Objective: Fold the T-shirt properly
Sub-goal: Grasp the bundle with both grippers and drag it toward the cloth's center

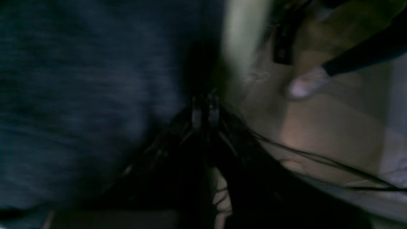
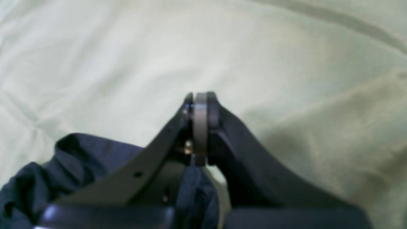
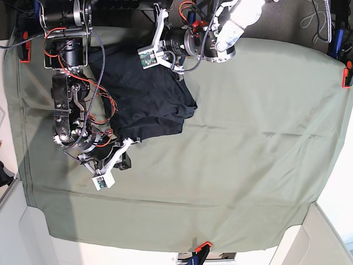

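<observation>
- Left wrist view: my left pincer (image 1: 205, 111) has its two tips pressed close, with no gap to speak of between them. The picture is blurred and dark. The T-shirt (image 1: 82, 95) fills the whole left half as a dark blue-black mass right against my tips; I cannot make out whether cloth is caught between them. To the right lies a strip of the green table cloth (image 1: 237, 41).
- Right wrist view: my right pincer (image 2: 201, 105) is clamped tight, and a fold of the T-shirt (image 2: 195, 187) hangs pinched between its fingers, just below the tips. More of the shirt bunches at the lower left. The pale table cloth (image 2: 254, 54) spreads beneath and ahead, softly creased.
- Base view: the T-shirt (image 3: 146, 99) lies crumpled in the upper left part of the table cloth (image 3: 248, 154). My right pincer (image 3: 126, 148) sits at its lower edge, my left pincer (image 3: 176, 70) at its upper edge.
</observation>
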`<state>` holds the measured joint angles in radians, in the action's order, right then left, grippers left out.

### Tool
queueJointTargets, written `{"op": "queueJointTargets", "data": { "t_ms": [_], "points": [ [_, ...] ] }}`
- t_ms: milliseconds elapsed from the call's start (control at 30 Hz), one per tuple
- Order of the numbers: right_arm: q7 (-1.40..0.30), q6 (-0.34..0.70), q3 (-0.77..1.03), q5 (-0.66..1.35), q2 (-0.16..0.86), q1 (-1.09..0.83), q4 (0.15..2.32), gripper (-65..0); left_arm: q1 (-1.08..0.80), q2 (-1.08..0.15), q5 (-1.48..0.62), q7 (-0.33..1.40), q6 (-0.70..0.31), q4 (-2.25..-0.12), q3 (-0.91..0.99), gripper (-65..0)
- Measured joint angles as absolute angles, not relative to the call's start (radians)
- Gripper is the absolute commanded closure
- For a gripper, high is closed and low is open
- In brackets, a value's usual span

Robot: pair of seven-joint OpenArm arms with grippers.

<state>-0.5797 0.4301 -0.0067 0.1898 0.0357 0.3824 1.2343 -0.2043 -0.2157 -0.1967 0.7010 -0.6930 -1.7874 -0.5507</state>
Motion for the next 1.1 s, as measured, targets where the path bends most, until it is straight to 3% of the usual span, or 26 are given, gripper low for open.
{"op": "queueJointTargets", "data": {
  "t_ms": [200,433,1100],
  "points": [
    [-0.577,0.488,-0.019,0.199,0.036,0.377,1.156,0.0,-0.135,-0.213,-0.174,0.645,-0.706,-1.682,-0.553,0.0],
    [-0.577,0.494,-0.100,0.220,0.067,0.377,1.148,0.0,-0.040,-0.217,-0.079,0.627,-0.608,-1.653,-0.545,0.0],
    [-0.641,0.513,-0.133,0.345,0.083,0.310,1.201,0.0,0.075,-0.460,-0.053,0.537,-0.580,-1.563,-0.455,0.0]
  ]
}}
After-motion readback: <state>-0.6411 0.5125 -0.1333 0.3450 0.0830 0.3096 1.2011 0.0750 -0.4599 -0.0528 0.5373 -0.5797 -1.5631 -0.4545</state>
